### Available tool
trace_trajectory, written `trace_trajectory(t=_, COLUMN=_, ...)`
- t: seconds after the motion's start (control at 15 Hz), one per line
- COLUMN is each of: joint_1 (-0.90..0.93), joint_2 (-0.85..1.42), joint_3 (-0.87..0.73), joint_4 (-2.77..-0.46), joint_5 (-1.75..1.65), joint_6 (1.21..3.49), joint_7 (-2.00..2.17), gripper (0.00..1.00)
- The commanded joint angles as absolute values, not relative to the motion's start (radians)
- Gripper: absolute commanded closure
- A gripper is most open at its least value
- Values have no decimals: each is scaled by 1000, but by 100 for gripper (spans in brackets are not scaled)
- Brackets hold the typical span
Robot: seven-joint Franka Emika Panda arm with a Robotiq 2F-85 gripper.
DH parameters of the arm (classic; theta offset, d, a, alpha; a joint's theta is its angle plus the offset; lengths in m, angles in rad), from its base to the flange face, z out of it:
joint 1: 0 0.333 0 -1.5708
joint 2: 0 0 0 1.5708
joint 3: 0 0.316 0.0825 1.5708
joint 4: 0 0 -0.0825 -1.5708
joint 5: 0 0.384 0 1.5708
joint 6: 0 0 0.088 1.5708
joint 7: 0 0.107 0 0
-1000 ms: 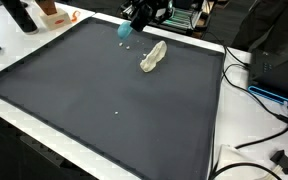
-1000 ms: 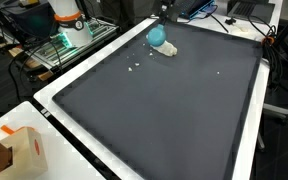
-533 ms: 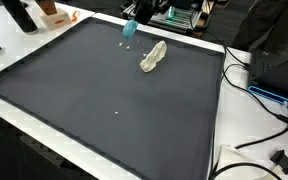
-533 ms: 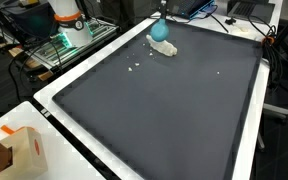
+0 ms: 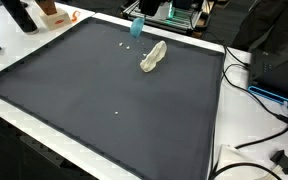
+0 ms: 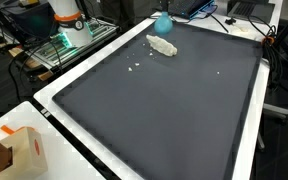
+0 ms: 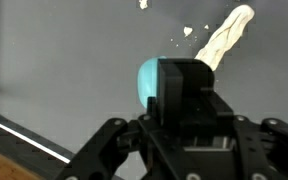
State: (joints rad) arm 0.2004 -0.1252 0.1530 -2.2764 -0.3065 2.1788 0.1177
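1. The gripper (image 7: 180,88) is clamped on the teal object (image 7: 146,80), holding it above the mat (image 5: 104,95);
2. Since a second ago, the teal object has risen towards the far edge, away from the cream lump (image 5: 153,57).

Found ball (image 6: 163,22) gripped in end effector (image 7: 169,95), above far edge of table (image 5: 114,95). Noted lump (image 6: 162,46) lying on table just before ball, apart from it. Logged crumbs (image 6: 134,68) on table near lump; box (image 6: 19,150) well apart, past near corner.
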Motion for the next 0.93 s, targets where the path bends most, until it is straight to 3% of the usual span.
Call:
trace_trajectory(t=0.0, joint_1=184, joint_2=-196, joint_3=140, joint_4=-2339, joint_5=-185, joint_6=2224, joint_7=16, gripper=75)
trace_trajectory(t=0.87, joint_1=189, joint_2=-270, joint_3=75, joint_4=-2388, joint_5=132, joint_6=2240, joint_7=-290, gripper=75)
